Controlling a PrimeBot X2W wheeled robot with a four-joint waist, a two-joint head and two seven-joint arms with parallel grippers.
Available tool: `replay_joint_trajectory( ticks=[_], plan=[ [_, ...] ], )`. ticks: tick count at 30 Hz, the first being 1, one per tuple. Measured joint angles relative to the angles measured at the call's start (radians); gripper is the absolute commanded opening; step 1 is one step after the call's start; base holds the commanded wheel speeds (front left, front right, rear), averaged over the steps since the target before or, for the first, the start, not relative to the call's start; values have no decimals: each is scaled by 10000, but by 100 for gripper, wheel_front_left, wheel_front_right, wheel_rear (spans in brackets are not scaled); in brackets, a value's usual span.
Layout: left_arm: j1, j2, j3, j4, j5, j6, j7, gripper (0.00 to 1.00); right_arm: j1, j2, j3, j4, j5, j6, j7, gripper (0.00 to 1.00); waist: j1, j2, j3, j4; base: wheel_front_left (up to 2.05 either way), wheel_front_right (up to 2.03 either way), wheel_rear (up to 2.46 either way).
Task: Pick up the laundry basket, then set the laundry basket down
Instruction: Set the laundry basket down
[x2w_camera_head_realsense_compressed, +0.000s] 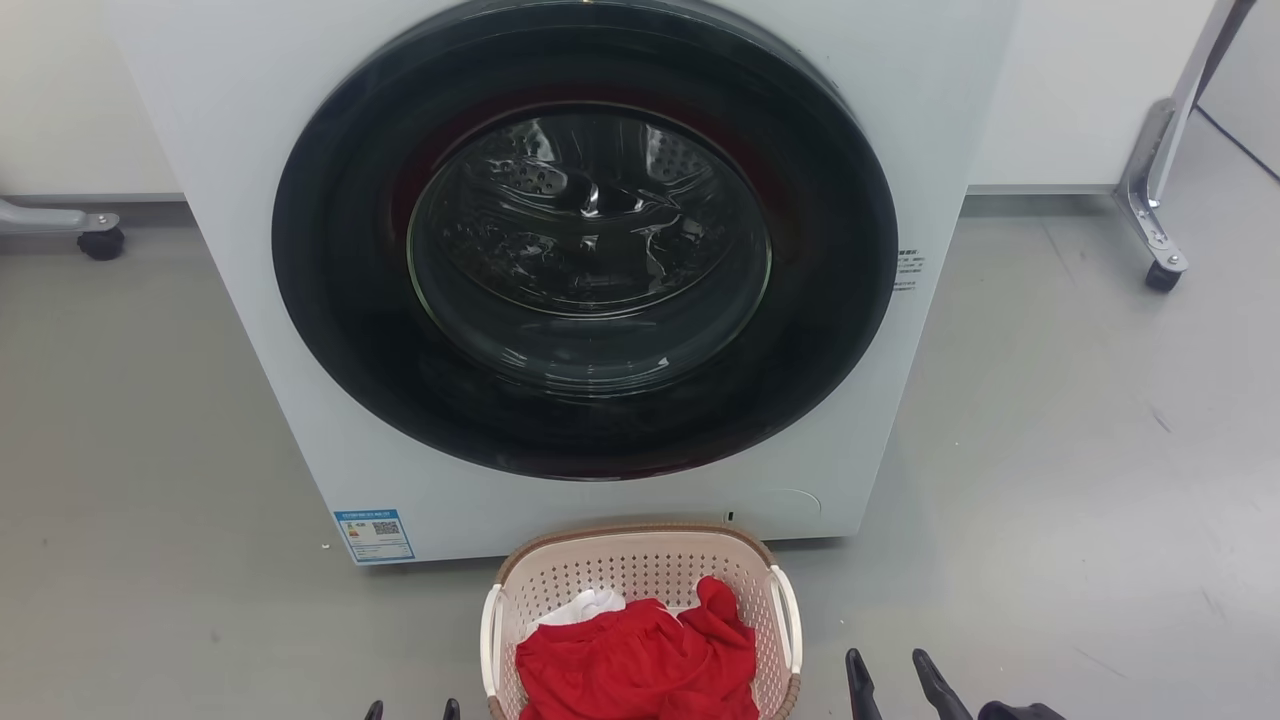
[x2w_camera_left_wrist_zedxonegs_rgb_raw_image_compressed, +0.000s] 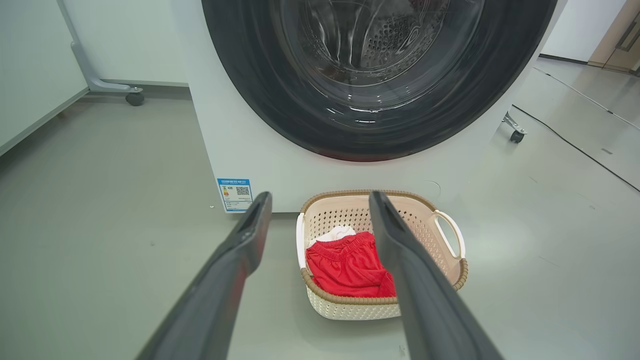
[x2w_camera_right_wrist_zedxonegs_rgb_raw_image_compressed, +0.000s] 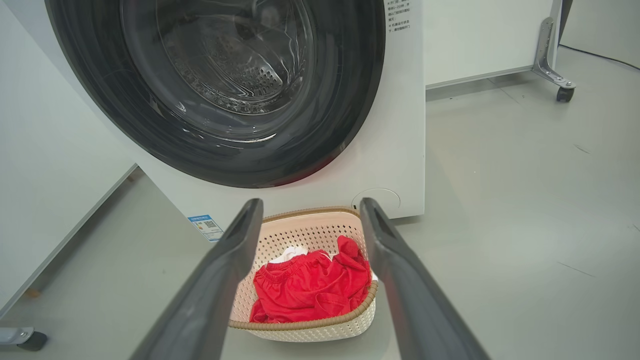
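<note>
Rounded-rectangular cream-pink plastic laundry basket (x2w_camera_head_realsense_compressed: 640, 572) w/ perforated walls, brown woven-look rim & two white loop handles (x2w_camera_head_realsense_compressed: 788, 620) sits on the grey floor (x2w_camera_head_realsense_compressed: 150, 450). It is at btm centre of the head view, just in front of a white front-loading washing machine (x2w_camera_head_realsense_compressed: 250, 150). The washer's round dark glass door (x2w_camera_head_realsense_compressed: 585, 240) is shut, & a small blue label (x2w_camera_head_realsense_compressed: 374, 535) sits at its lower left corner. Inside the basket: a crumpled red garment (x2w_camera_head_realsense_compressed: 640, 665) w/ a bit of white cloth (x2w_camera_head_realsense_compressed: 590, 605) behind it. Of the left gripper (x2w_camera_head_realsense_compressed: 412, 710), two dark fingertips just show at the btm edge, left of the basket, fingers apart, holding nothing. The right gripper (x2w_camera_head_realsense_compressed: 888, 668) is near the basket's right handle, not touching, fingers also spread & empty. In both wrist views the long dark fingers frame the basket, which lies beyond them.
</note>
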Motion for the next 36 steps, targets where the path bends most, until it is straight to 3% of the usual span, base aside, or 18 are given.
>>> replay_joint_trajectory(
  ticks=[14, 36],
  plan=[
    [501, -251, 715, -1030, 798, 0, -2, 100, 708, 167, -696, -1220, -1183, 0, -2, 100, 0, 0, 86, -48, 0, 0, 0],
    [614, -437, 1043, -1496, 1482, 2, -2, 100, 1006, 245, -918, -1839, -1797, 0, 0, 100, 0, 0, 150, -16, 0, 0, 0]
  ],
)
